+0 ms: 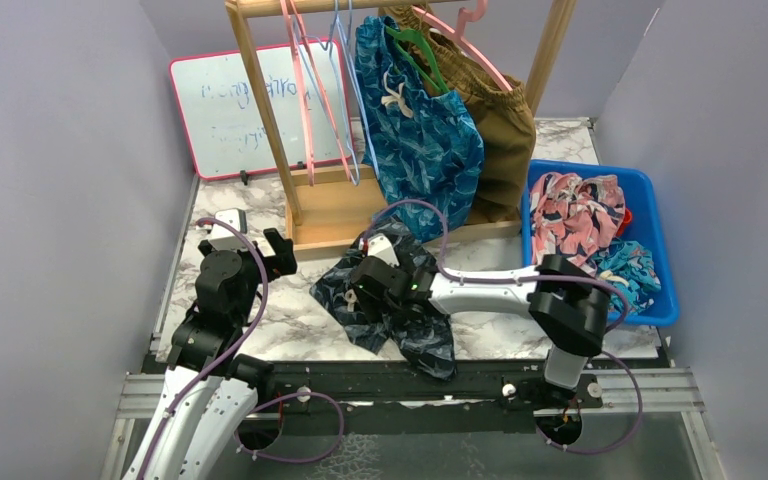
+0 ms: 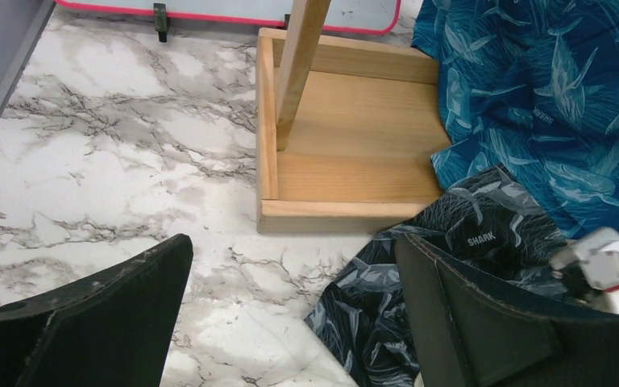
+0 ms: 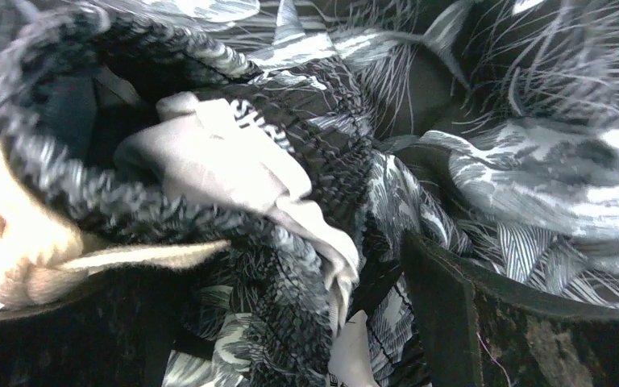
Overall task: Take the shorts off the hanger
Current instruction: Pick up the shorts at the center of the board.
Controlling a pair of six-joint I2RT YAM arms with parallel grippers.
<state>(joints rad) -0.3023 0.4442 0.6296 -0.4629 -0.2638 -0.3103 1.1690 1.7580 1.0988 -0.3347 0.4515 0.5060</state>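
Desk (image 1: 290,325), white marble pattern, carries every item below.

Wooden rack (image 1: 263,110), upright frame on a tray-like base. All places below are given from it.

Blue bin (image 1: 663,260), just right of the rack. It holds pink leaf-print shorts (image 1: 575,215) and another blue printed pair.

Teal-blue shorts (image 1: 420,140), shark print, hang from the rack rail on a green hanger (image 1: 418,50), hem reaching the rack base. Not yet removed.

Brown shorts (image 1: 500,120) hang behind and to the right of the teal pair on a pink hanger (image 1: 460,45). Not yet removed.

Black patterned shorts (image 1: 345,295), a crumpled heap on the desk directly in front of the rack base, off any hanger.

Right hand (image 1: 380,272), low over the black heap in front of the rack. Its fingers are spread wide and cloth lies loose between them, nothing pinched.

Left hand (image 1: 270,250), at the rack's front left corner. Its fingers are spread and empty, with bare desk between them.

Handling, judged: all pairs are light, limp, thin cloth, not fragile. They will sag and drape rather than keep shape, and may drag on the hanger arms. The best hold is probably the gathered elastic waistband near a hanger shoulder, where the cloth is thickest. A pinch lower on a leg would likely just stretch the fabric and swing the hanger.
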